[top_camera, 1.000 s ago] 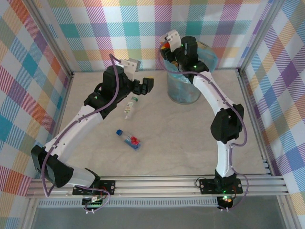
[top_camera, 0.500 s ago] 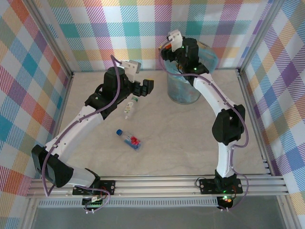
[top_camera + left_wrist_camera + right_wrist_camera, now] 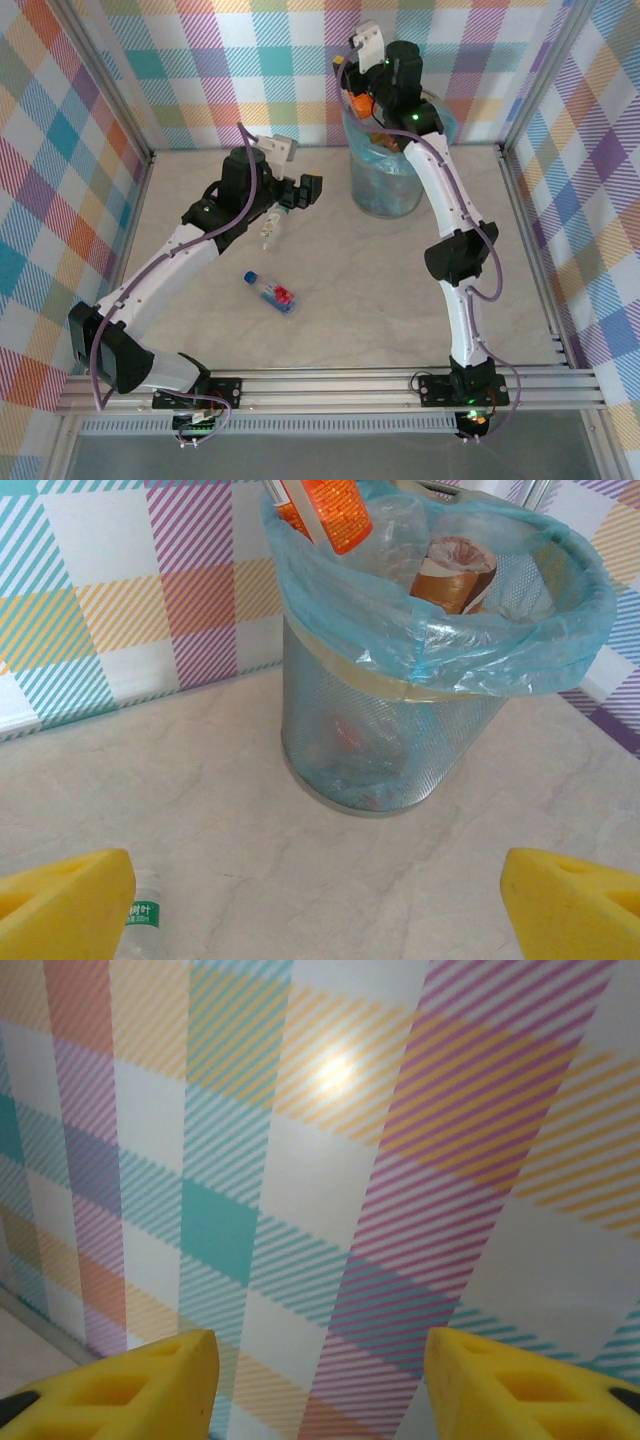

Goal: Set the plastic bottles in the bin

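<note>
Left gripper (image 3: 318, 905) and right gripper (image 3: 320, 1380) are parted, empty. Beyond the left, the round grey mesh bin (image 3: 380, 750) is part-filled; in front of it, apparently two clear plastic bottles (image 3: 272, 228) are left.

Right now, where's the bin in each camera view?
Top external: bin upper centre-right, by the plaid wall.
Left wrist: bin centre to upper right.
Right wrist: aimed at the plaid wall.
Shared landmark: plaid wall, behind the bin in the other two views.
</note>
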`<state>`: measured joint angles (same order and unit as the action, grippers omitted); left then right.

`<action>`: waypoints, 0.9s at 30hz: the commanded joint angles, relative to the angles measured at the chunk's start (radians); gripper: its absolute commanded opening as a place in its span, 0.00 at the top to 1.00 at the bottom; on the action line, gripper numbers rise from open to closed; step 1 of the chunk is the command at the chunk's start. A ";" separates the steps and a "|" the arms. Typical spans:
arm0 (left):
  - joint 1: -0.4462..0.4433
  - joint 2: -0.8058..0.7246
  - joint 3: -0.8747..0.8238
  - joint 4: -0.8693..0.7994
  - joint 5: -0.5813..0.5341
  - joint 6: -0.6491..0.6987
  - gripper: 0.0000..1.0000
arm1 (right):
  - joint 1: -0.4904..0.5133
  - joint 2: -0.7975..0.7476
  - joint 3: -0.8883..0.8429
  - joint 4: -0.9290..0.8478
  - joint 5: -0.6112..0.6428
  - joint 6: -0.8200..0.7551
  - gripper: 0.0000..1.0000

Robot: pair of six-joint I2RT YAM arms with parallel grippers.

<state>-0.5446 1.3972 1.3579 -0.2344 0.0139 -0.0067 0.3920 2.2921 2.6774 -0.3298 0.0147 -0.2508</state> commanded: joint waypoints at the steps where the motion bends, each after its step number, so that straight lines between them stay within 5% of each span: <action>1: 0.010 -0.037 -0.005 -0.005 -0.014 -0.001 0.06 | -0.019 0.055 0.020 -0.114 -0.013 0.007 0.46; 17: 0.011 -0.022 -0.013 0.007 0.004 -0.033 0.07 | -0.079 -0.154 -0.246 -0.301 0.154 -0.008 0.54; 27: 0.009 -0.010 0.013 -0.014 -0.003 -0.046 0.07 | -0.084 -0.166 -0.250 -0.219 -0.021 0.088 0.27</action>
<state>-0.5446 1.3964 1.3487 -0.2348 0.0090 -0.0368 0.3031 2.1574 2.4329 -0.6125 0.0879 -0.2089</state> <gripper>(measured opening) 0.927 0.713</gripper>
